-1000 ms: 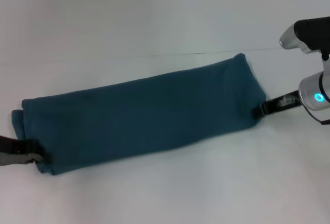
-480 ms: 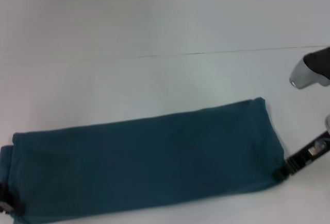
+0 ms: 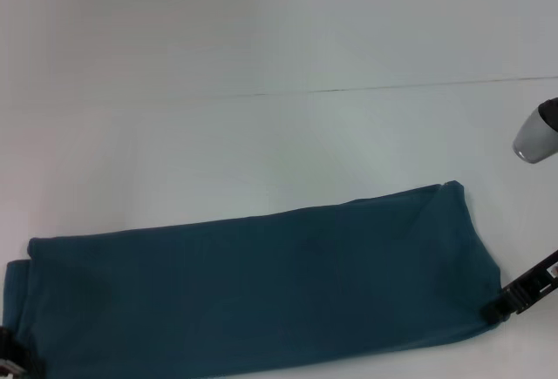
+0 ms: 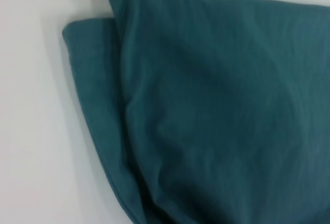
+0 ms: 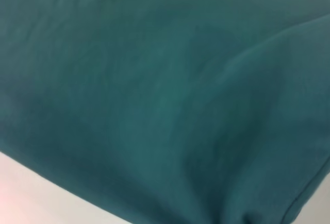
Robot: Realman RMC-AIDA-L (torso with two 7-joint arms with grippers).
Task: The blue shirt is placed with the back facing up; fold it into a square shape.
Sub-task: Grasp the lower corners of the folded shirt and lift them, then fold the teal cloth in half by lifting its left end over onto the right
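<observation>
Across the near part of the surface (image 3: 261,39): the blue shirt (image 3: 253,296) lies as a long band, already folded lengthwise, plain side up, running from my left edge to the lower right

Right hand (image 3: 499,304): at the shirt's right end, low corner; I see its dark tip touching the cloth edge, and it looks closed on that corner, though the fingers are mostly off view

Left hand (image 3: 10,357): at the shirt's left end, barely in the head view; I cannot tell whether it is open or closed, and its wrist view shows only cloth and table

Left end of the shirt: two layers show in the left wrist view, one edge (image 4: 85,80) sticking out past the upper layer

How it will handle: my guess is light, soft and limp, no stiffness to hold a crease, so it will sag between two holds and slide a little on the smooth surface

Where I would take hold: at the end corners, pinching all layers together, so the stack does not shear apart when one end is carried over the other

Risk: a shallow pinch may catch only the top layer
</observation>
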